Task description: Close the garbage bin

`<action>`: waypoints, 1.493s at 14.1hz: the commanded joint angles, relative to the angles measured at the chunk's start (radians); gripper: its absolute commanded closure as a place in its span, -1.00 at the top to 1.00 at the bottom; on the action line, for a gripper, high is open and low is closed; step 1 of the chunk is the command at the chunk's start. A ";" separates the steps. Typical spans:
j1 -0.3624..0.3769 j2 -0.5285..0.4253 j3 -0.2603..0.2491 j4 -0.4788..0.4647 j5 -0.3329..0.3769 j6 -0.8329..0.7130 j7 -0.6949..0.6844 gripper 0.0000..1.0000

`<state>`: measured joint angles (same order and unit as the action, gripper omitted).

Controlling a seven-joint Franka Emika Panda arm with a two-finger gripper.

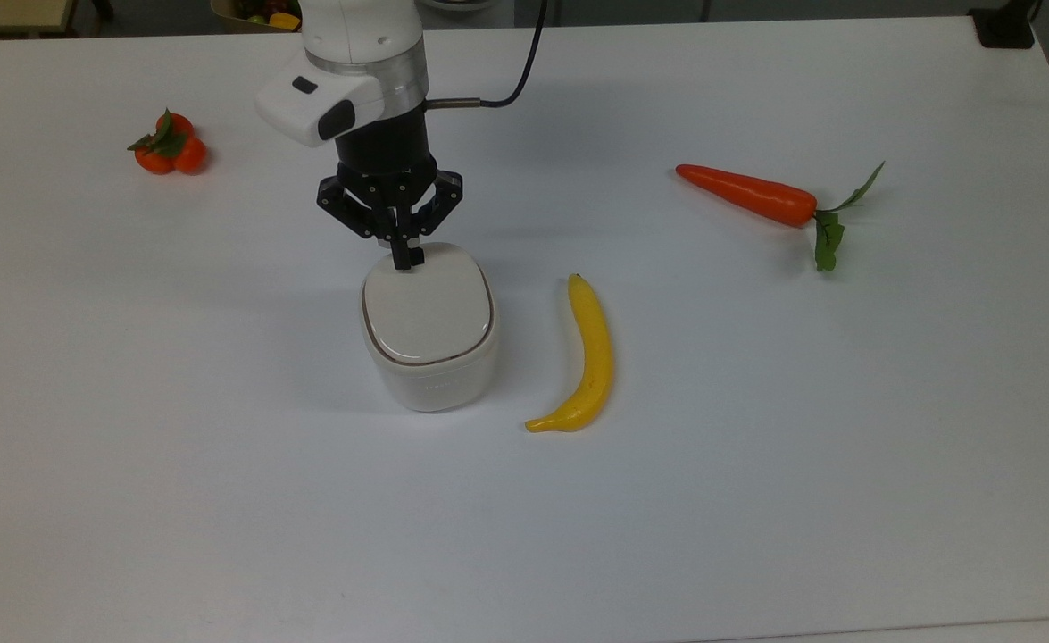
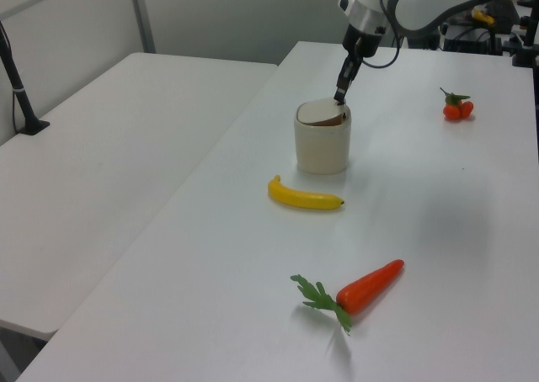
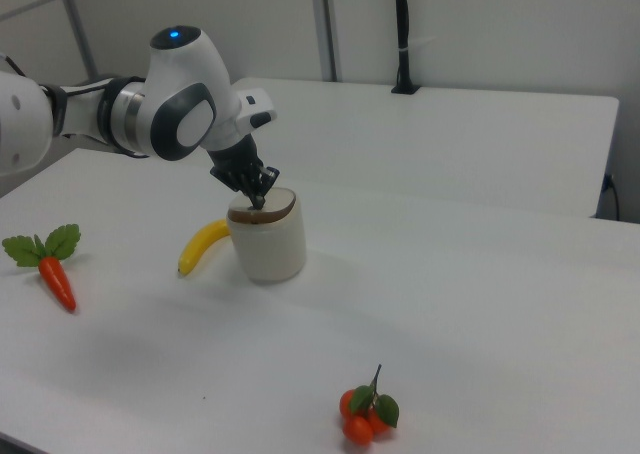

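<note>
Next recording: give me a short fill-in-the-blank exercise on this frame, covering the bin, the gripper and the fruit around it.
1. The gripper presses its tips on the bin's ____.
2. In the top view, the yellow fruit right of the garbage bin is a ____.
3. In the left view, the item nearest the bottom edge is the ____.
4. In the top view, the tomatoes lie to the bin's upper ____.

Missing words: lid; banana; carrot; left
</note>
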<state>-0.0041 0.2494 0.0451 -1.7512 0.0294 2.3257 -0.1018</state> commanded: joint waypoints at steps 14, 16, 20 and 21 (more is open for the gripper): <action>-0.002 -0.030 -0.001 -0.024 -0.026 -0.031 -0.009 -0.98; -0.002 -0.054 -0.001 0.001 -0.022 -0.092 -0.007 -0.97; -0.002 -0.136 -0.022 0.036 0.067 -0.259 0.005 -0.10; -0.002 -0.153 -0.031 0.036 0.081 -0.300 0.008 0.10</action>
<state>-0.0074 0.1669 0.0427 -1.7040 0.0514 2.1304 -0.1042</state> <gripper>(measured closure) 0.771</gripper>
